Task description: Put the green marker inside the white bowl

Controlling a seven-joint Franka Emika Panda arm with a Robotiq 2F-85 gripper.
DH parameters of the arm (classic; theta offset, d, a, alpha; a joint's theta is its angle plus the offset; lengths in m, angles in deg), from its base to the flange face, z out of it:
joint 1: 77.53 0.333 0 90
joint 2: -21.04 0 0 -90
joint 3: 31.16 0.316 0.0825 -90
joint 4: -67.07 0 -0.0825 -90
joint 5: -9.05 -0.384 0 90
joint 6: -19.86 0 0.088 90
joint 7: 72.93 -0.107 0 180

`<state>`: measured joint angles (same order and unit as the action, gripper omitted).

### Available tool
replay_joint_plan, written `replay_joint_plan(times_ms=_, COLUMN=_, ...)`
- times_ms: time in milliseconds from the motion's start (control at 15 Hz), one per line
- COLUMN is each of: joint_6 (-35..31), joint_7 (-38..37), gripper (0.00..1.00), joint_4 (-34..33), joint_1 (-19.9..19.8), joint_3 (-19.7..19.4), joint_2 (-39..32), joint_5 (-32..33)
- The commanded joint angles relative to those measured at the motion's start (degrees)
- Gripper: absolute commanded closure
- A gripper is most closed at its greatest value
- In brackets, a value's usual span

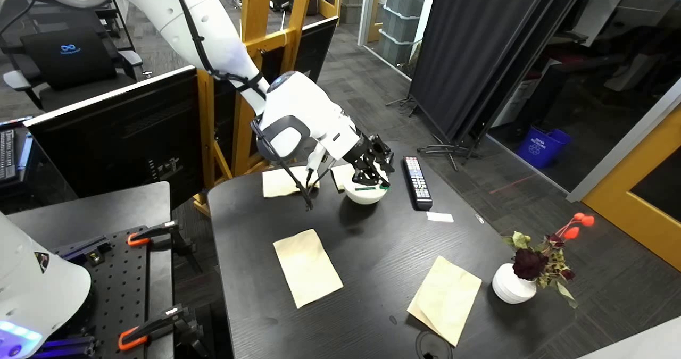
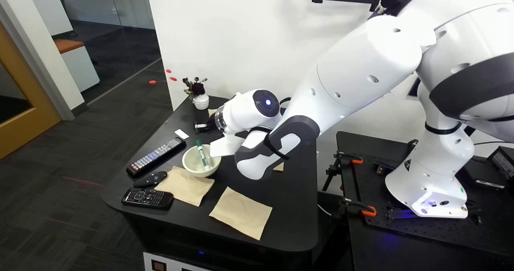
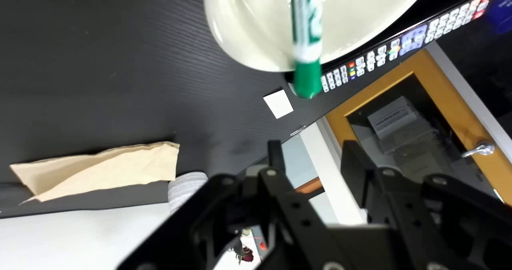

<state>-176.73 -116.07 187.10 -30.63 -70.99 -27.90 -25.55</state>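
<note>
Clearly, the slim, cylindrical green-and-white marker [image 2: 203, 155] is inside the round, shallow, glossy white bowl [image 2: 189, 161], with its long axis on a slant. The barrel's lower end sits down in the bowl, while the rounded green cap [image 3: 307, 80] juts out past the rim. In an exterior view the cap end points up and toward the side of the bowl where the flat, rectangular white card [image 2: 181, 134] lies. In the wrist view the axis runs nearly straight up and down, cap toward the bottom, the opposite end cut off by the top edge.

The black two-fingered gripper [image 3: 315, 154] is released: its fingers [image 3: 276, 158] stand spread, with the background showing between them, and they are apart from the marker. In an exterior view the gripper covers part of the bowl.

On the black, round-cornered tabletop [image 1: 255, 279], the long, bar-shaped black remote with rows of pale buttons [image 2: 157, 156] lies near the bowl. A small, rounded dark remote [image 2: 150, 179] and a wide, black, oblong remote [image 2: 147, 198] lie beside a creased tan paper sheet [image 2: 186, 186]; whether that sheet touches the bowl I cannot tell. The round, ribbed white vase [image 1: 514, 284], holding dark red flowers [image 1: 530, 264], stands well apart from the bowl.
</note>
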Motion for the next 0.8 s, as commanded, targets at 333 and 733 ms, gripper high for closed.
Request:
replay_joint_plan(times_ms=333, joint_6=1.6, joint_7=0.0, gripper=0.0, joint_4=-1.0, joint_1=1.9, joint_3=-2.8, joint_2=0.7, joint_5=-1.3)
replay_joint_plan(times_ms=733, joint_6=0.1, joint_7=0.0, gripper=0.0, joint_4=-1.0, joint_1=1.0, joint_3=-2.5, joint_2=0.3, joint_5=-0.6)
